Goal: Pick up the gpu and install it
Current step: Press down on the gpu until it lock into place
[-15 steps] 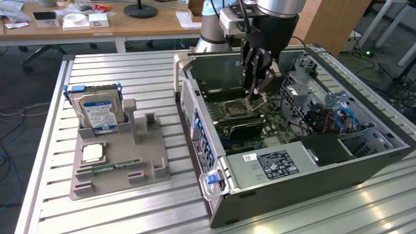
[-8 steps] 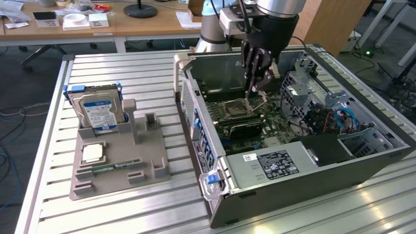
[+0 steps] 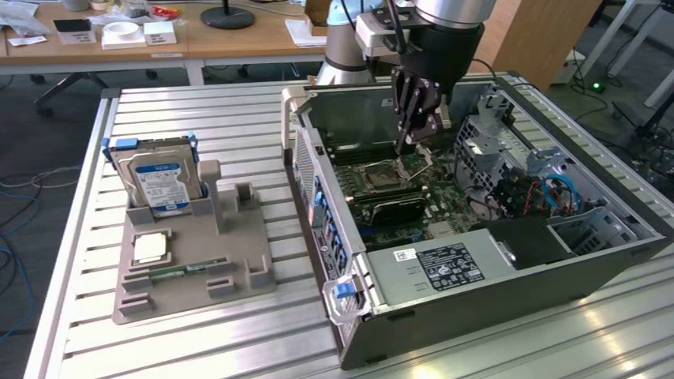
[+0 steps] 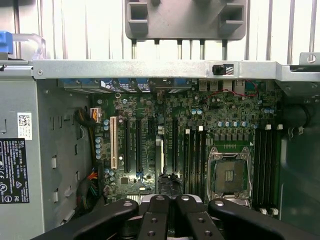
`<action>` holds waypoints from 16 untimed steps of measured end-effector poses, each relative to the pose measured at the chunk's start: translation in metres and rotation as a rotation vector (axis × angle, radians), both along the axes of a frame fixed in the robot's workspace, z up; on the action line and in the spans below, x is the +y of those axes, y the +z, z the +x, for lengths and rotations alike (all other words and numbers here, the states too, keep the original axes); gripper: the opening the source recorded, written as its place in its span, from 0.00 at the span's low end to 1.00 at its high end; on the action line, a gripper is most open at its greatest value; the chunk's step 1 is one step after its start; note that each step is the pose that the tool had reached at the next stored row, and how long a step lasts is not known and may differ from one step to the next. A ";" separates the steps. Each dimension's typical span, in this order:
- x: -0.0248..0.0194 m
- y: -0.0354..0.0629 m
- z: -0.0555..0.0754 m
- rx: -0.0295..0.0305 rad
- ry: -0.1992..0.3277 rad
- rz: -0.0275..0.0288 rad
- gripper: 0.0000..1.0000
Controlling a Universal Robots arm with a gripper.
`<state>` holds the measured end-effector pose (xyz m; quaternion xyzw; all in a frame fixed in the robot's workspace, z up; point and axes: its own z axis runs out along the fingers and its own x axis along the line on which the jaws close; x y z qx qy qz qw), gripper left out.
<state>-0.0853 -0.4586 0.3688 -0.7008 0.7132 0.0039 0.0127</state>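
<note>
**benchrat:** Closest thing in the wrist view is the tool [image 4: 169, 200]. Its black fingers [image 4: 155, 215] are pulled right together, basically no gap. Poking out just past the tips is a thin edge-on strip standing over the expansion slots [image 4: 131, 145]. I read that as the gpu [image 4: 161, 165]. It's not pinched, the tips are just above its top edge.

**solderpaws:** Agreed. I'd treat that card as light and stiff but fragile. It's a bare board with small parts on it, so my guess is you hold or push on the top edge or near the bracket, never the faces. It'd probably twist if loaded off-centre.

**benchrat:** What about the pose? From the exterior view the arm drops straight down into the open case [image 3: 589, 260], wrist vertical. The tool [image 3: 418, 134] points at the motherboard [image 4: 220, 120], close to the CPU socket [image 4: 230, 175].

**solderpaws:** Further out on the desk [image 3: 211, 110], at the exterior view's left, the grey tray [image 3: 189, 276] has the hard drive [image 3: 158, 178] standing in it. The upright slots next to it are bare, with no card there.
</note>
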 end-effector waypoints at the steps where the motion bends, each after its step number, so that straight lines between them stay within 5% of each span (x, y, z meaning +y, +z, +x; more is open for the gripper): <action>1: 0.0000 0.0000 0.000 0.0000 0.000 0.0000 0.11; 16: 0.0000 -0.0214 0.000 0.0001 0.000 0.0000 0.11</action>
